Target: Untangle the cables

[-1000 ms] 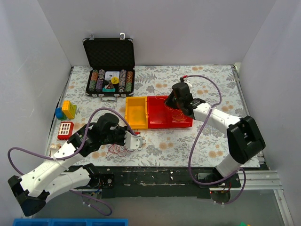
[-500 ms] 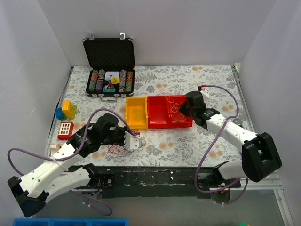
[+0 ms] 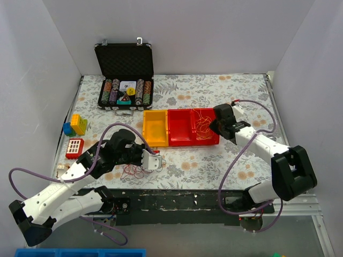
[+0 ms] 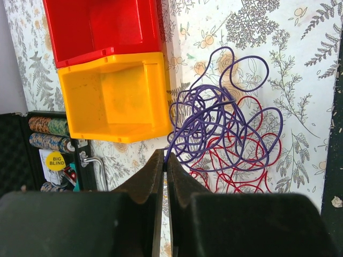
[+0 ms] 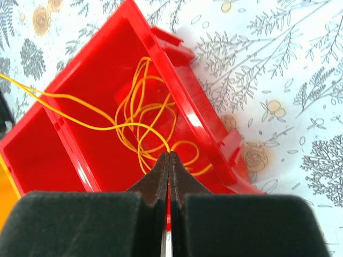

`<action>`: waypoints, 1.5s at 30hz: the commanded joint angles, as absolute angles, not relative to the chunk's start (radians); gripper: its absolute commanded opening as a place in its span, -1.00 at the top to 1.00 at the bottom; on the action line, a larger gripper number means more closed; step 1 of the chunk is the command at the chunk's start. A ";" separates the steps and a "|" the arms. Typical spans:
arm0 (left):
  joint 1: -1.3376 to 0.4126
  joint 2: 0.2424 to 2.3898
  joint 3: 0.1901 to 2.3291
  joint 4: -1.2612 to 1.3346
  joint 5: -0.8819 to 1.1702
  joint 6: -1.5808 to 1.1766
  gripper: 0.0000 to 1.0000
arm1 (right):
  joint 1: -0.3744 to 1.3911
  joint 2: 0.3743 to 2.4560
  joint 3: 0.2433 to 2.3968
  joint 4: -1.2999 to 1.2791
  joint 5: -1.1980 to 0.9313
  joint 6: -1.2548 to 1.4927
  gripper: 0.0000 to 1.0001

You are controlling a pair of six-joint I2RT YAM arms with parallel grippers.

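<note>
The left hand (image 4: 164, 160) is clenched on a strand of the purple cable (image 4: 220, 115), its fingers nearly touching; its arm reaches high over the floral tabletop (image 4: 305, 80); the thin, wiry purple loops lie tangled over the red cable (image 4: 236, 179), just beside the yellow bin (image 4: 115, 96). The right hand (image 5: 169, 160) pinches the yellow cable (image 5: 142, 126) tight; its loose coils sit in one compartment of the glossy red bin (image 5: 80, 155); one strand trails away across the divider.
</note>
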State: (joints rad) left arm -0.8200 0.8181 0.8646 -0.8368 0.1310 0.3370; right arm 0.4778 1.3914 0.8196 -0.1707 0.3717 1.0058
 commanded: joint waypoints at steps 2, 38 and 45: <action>-0.815 0.830 0.882 -0.821 0.144 0.347 0.94 | 0.476 1.511 0.977 -0.244 0.430 1.023 0.97; -0.815 0.850 0.902 -0.828 0.137 0.342 0.90 | 0.519 1.708 1.366 -0.127 0.316 0.592 -0.65; -0.815 0.848 0.896 -0.836 0.123 0.348 0.91 | 0.514 1.888 1.523 -0.118 0.307 0.480 -0.69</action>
